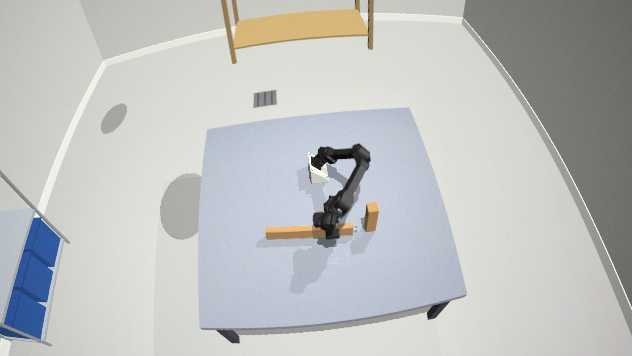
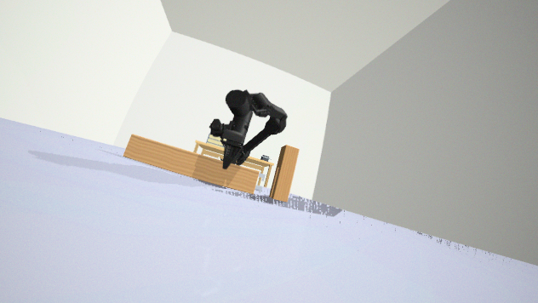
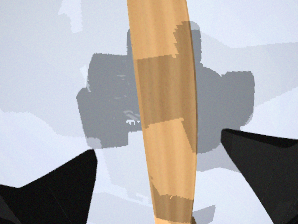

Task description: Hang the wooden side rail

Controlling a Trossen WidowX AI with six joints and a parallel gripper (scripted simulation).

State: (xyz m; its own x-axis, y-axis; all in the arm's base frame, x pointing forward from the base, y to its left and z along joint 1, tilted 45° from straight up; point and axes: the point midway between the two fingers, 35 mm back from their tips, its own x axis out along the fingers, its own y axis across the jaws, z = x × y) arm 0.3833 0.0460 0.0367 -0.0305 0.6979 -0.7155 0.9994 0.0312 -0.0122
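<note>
The wooden side rail (image 1: 290, 233) (image 2: 170, 157) (image 3: 170, 90) lies along the table, standing on its narrow edge. Its steel hooks (image 1: 355, 229) point at the headboard post (image 1: 371, 217) (image 2: 285, 174), with a gap between them. The post stands upright; its slot and pins are hidden in the top and exterior views. My gripper (image 1: 330, 234) (image 2: 233, 164) (image 3: 161, 147) is open and empty over the hook-end half of the rail. In the wrist view one fingertip is on each side of the rail, apart from it. In the exterior view the near fingertip overlaps the rail's upper edge.
The arm's white base bracket (image 1: 319, 175) stands on the blue-grey table (image 1: 240, 280), behind the rail. The arm arches from it beside the post. A wooden shelf (image 1: 300, 29) and blue bins (image 1: 31, 272) stand off the table.
</note>
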